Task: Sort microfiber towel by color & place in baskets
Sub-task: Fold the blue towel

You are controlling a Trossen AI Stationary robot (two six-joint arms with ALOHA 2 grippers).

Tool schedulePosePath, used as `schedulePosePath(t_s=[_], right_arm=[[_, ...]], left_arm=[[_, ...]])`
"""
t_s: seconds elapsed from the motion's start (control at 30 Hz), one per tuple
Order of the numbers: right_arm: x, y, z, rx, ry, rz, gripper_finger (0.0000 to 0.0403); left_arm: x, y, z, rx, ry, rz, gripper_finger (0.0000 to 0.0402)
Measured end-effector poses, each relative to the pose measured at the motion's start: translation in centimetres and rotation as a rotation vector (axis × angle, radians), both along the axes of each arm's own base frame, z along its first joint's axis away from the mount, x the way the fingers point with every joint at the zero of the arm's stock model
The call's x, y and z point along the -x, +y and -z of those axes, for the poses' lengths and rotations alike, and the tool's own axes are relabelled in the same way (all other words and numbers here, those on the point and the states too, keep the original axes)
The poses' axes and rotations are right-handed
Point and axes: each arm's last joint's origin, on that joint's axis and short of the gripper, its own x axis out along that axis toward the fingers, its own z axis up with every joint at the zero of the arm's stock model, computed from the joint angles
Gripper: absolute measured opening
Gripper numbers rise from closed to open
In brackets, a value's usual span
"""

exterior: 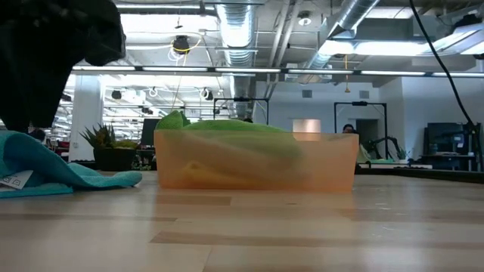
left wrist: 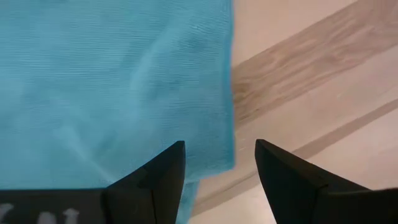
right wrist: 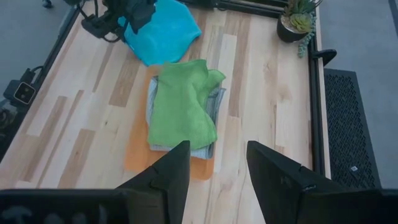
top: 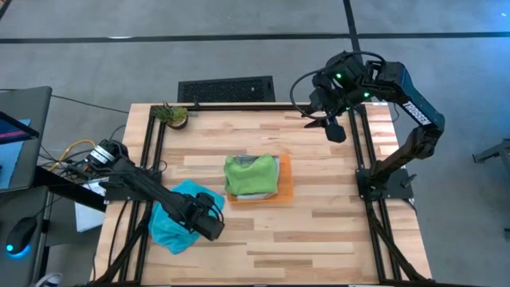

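Teal towel (top: pixel 177 214) on counter (top: pixel 319 215) under wide left jaws, edge lined up for pickup; green towel (top: pixel 249 174) in orange tray (top: pixel 284 185); right jaws wide, parked clear

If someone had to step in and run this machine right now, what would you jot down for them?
Left hand: open, empty, low over the edge of the blue towel at the table's front left.
Right hand: open, empty, raised at the back right corner, waiting.
Orange tray: mid-table, with a green towel on top of what looks like a grey one under it.
Done: green towel is in the tray.
Left: the blue towel still lies on the wood, ungrasped. Only one tray is visible, so where blue goes is unclear.
Potted plant at the back left is not part of the job.
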Motion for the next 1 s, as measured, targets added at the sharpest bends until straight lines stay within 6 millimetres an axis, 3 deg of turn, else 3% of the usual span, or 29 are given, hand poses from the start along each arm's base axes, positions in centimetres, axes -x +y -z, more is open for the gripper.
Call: schedulePosePath(t_s=[0.2, 0.37, 0.53, 0.87, 1.0], right_arm=[[0.0, 0.0, 0.0, 0.0, 0.0, 0.0, 0.0182], [0.0, 0.0, 0.0, 0.0, 0.0, 0.0, 0.0182], [0.0, 0.0, 0.0, 0.0, -0.001, 0.0, 0.0182], [0.0, 0.0, 0.0, 0.0, -0.001, 0.0, 0.0182], [0.0, 0.0, 0.0, 0.0, 0.0, 0.0, 0.0182]], left_arm=[[-1.2, -1.1, 2.8, 0.035, 0.072, 0.049, 0.0187], [-1.5, -1.4, 3.8, 0.037, 0.119, 0.053, 0.0186], [-1.8, -1.4, 2.9, 0.029, 0.131, 0.046, 0.0154], [-2.1, -1.5, 0.3, -0.028, 0.16, 0.087, 0.001], [-2.5, -1.8, 0.1, 0.019, 0.14, 0.07, 0.0015]])
